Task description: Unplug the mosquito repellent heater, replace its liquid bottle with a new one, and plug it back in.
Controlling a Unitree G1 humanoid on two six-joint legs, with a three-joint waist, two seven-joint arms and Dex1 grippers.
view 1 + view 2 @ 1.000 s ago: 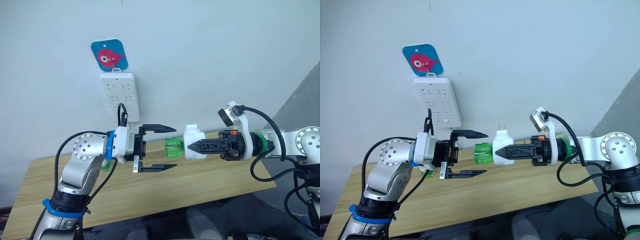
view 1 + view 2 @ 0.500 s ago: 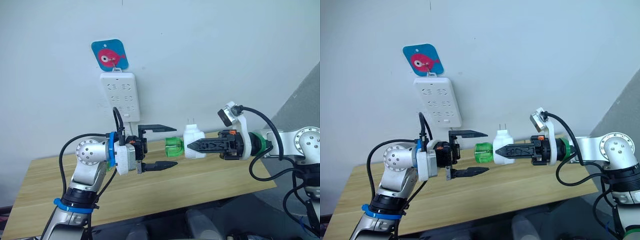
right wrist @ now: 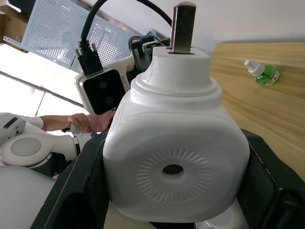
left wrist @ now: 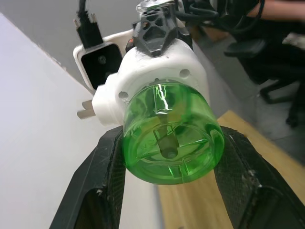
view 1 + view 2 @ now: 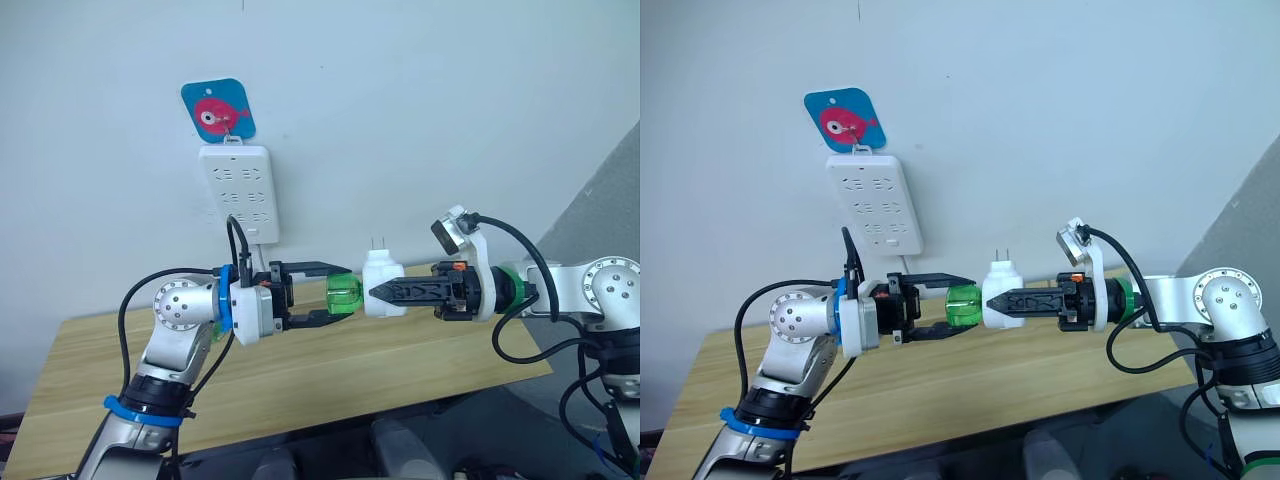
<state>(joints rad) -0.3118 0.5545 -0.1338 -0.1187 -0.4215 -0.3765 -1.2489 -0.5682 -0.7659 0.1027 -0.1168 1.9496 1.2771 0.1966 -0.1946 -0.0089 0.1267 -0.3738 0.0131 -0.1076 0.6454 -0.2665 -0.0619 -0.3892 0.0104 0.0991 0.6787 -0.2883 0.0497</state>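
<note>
Two hands meet above the worktop (image 5: pixel 300 385): right hand (image 5: pixel 378 292) grips the mosquito repellent heater (image 5: pixel 381 283), left hand (image 5: pixel 333 297) clamps its green liquid bottle (image 5: pixel 345 296), midair, below power strip (image 5: pixel 239 190).

Both arms raised, facing; left gripper (image 5: pixel 322 293) and right gripper (image 5: pixel 378 292) clamped.

L gripper (image 5: pixel 322 294) moved in & closed its fingers round green bottle (image 5: pixel 343 296); was open before.
</note>
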